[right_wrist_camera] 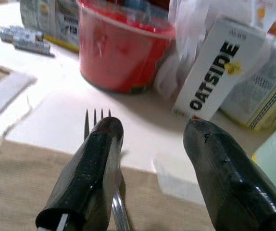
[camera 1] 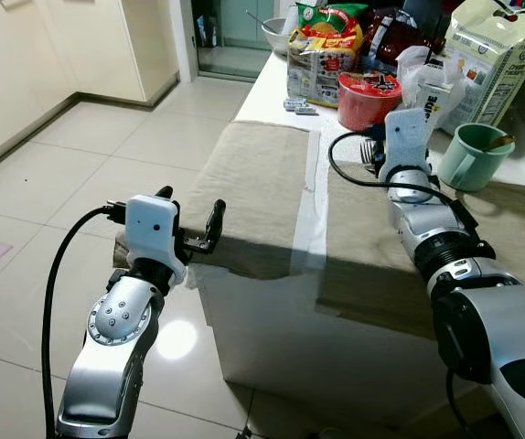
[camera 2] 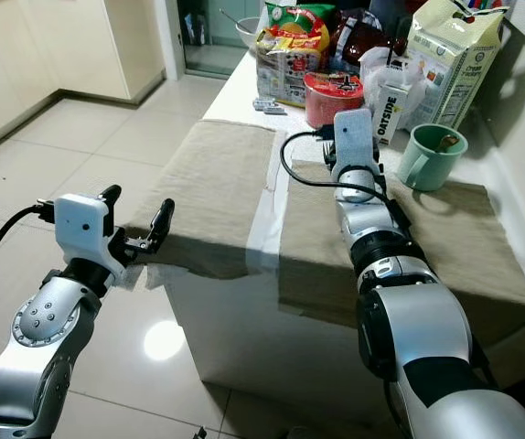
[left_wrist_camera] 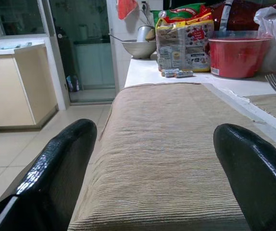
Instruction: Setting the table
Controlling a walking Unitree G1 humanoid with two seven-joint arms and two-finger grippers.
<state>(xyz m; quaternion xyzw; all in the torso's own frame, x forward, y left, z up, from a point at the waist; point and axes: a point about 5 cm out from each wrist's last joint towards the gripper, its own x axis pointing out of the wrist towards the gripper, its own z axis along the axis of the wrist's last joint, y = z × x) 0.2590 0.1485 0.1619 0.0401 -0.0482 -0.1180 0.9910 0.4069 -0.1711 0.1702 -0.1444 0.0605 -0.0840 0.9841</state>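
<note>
Two beige placemats lie side by side on the white table, the left placemat (camera 1: 253,183) and the right placemat (camera 1: 372,238). My left gripper (camera 1: 189,206) is open at the near left edge of the left placemat, nothing between its fingers (left_wrist_camera: 61,163). My right gripper (right_wrist_camera: 150,130) is open, low over the far edge of the right placemat. A metal fork (right_wrist_camera: 98,115) lies there, tines pointing away towards the red bowl (right_wrist_camera: 121,53). Its handle shows between the two fingers, close to the left one. The fork (camera 1: 367,151) also shows beside my right wrist.
Behind the mats stand a green mug (camera 1: 471,155), an Oatside carton (right_wrist_camera: 215,77), a tall milk carton (camera 1: 496,55), snack bags (camera 1: 322,55), small batteries (camera 1: 299,107) and a metal bowl (camera 1: 276,32). Tiled floor (camera 1: 80,174) lies to the left of the table.
</note>
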